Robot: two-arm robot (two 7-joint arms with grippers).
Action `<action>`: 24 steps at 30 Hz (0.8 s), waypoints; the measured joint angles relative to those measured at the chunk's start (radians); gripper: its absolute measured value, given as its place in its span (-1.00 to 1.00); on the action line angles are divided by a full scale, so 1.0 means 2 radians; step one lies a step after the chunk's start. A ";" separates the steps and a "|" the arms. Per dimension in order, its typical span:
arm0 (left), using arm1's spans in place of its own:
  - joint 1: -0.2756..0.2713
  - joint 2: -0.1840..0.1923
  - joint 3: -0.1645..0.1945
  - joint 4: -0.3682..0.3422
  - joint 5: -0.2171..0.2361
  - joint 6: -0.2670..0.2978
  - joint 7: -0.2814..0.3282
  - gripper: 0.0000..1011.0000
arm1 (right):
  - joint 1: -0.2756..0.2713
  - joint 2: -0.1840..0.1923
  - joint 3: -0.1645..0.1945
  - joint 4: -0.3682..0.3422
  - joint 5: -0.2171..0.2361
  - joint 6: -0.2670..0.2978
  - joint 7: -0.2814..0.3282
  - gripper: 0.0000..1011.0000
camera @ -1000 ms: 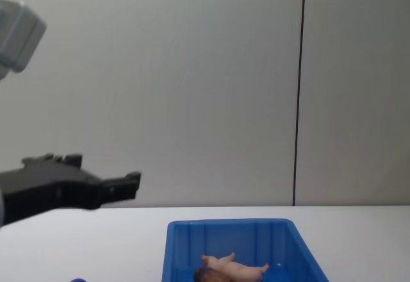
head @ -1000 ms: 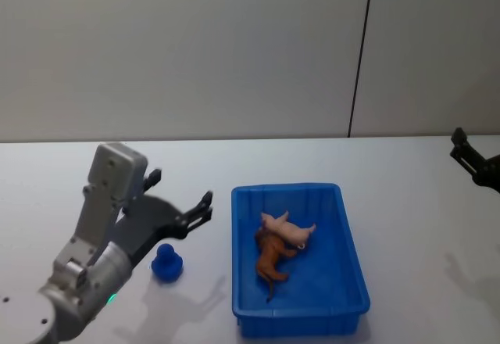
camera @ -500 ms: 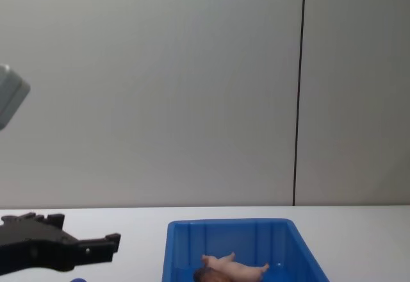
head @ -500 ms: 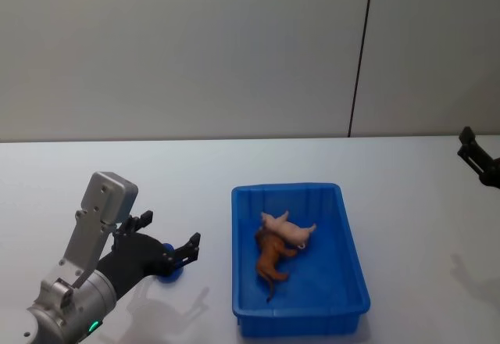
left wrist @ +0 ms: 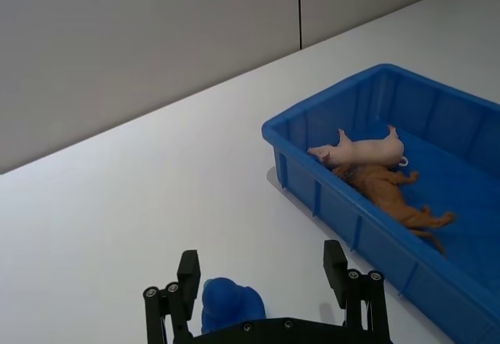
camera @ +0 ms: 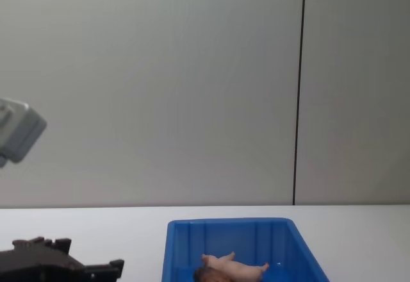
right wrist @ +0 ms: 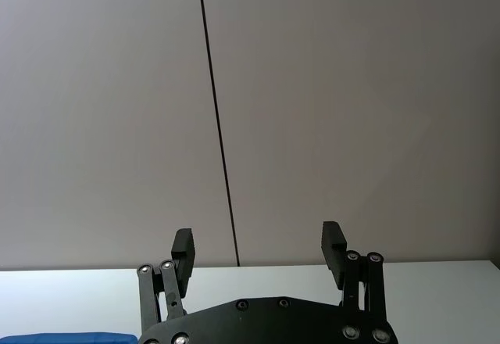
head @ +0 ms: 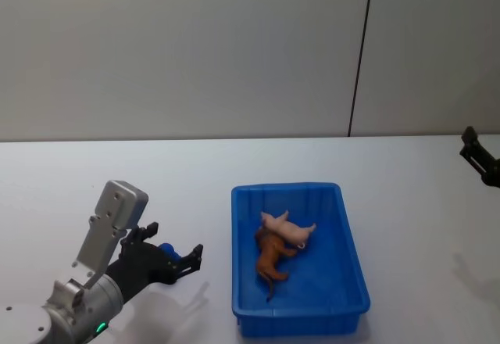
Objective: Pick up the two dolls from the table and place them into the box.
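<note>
We logged that the left gripper [left wrist: 261, 259] had sunk tableward since the prior frame, jaws wide astride a small blue toy [left wrist: 226, 303] beside the box [head: 297, 324], which held the brown doll [head: 271, 262] and pink doll [head: 287, 229]; closing there risked grabbing the wrong toy, while the right gripper [right wrist: 258, 240] sat parked far right, spread.

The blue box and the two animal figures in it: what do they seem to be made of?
The bright blue rectangular box looks like rigid moulded plastic: even colour, ribbed walls, thick rim, slight sheen. The pale pink animal figure and the reddish-brown animal figure look like moulded plastic or rubber, smooth and matte, with thin stiff legs; which one is unclear.
</note>
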 joint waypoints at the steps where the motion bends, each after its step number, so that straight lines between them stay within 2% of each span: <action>1: -0.002 -0.002 0.001 0.004 0.001 0.001 -0.001 0.98 | 0.000 0.000 0.000 0.000 0.000 0.000 0.000 0.98; 14: -0.023 -0.023 0.006 0.057 0.020 0.012 -0.010 0.98 | -0.001 0.000 0.000 0.000 0.000 -0.001 -0.001 0.98; 24: -0.038 -0.038 0.006 0.090 0.023 0.011 -0.001 0.98 | -0.001 0.000 0.000 0.000 0.000 -0.001 -0.001 0.98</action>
